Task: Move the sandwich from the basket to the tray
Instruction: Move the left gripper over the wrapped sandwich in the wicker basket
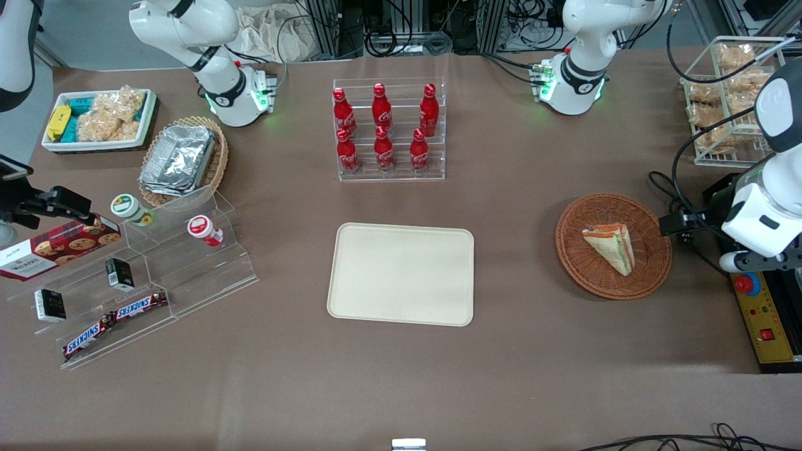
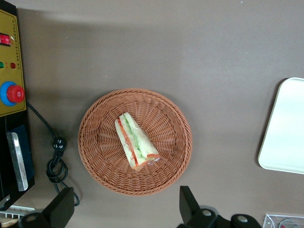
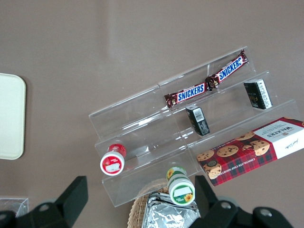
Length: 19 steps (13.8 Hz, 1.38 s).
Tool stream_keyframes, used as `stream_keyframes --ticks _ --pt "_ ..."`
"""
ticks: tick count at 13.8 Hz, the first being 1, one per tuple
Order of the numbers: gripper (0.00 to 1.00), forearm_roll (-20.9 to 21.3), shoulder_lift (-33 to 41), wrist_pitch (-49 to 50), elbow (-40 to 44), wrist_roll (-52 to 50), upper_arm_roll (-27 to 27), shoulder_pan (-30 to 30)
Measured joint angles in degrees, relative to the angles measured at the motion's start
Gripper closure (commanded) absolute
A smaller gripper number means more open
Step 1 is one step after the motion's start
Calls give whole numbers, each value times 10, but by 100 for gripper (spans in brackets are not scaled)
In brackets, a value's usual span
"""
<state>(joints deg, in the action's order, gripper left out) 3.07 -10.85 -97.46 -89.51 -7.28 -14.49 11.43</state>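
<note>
The small triangular sandwich (image 2: 136, 142) of pale bread with green and orange-red filling lies flat near the middle of the round reddish-brown woven wicker basket (image 2: 102, 164), untouched. The left arm's gripper (image 2: 126, 209) hovers high above the basket's rim, its two dark fingers (image 2: 61, 209) spread wide apart and holding nothing; the wedge sits ahead of the gap between the jaws rather than within it. The flat cream-beige rectangular tray (image 1: 401, 274) lies bare, well apart from the basket, off to one side of the jaws. The likely risks: the soft bread could be squashed by a hard squeeze, the tapered wedge could slip from the jaws, or a finger could catch the wicker and drag the basket
</note>
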Motion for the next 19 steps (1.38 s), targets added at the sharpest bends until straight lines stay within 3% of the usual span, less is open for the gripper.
stream_keyframes --ticks 8,15,19 --pt "1 4 -11 20 -3 -12 2 1" --pt "1 5 -20 -11 -76 -227 3 1" --pt "1 9 -13 -95 -155 -280 22 1"
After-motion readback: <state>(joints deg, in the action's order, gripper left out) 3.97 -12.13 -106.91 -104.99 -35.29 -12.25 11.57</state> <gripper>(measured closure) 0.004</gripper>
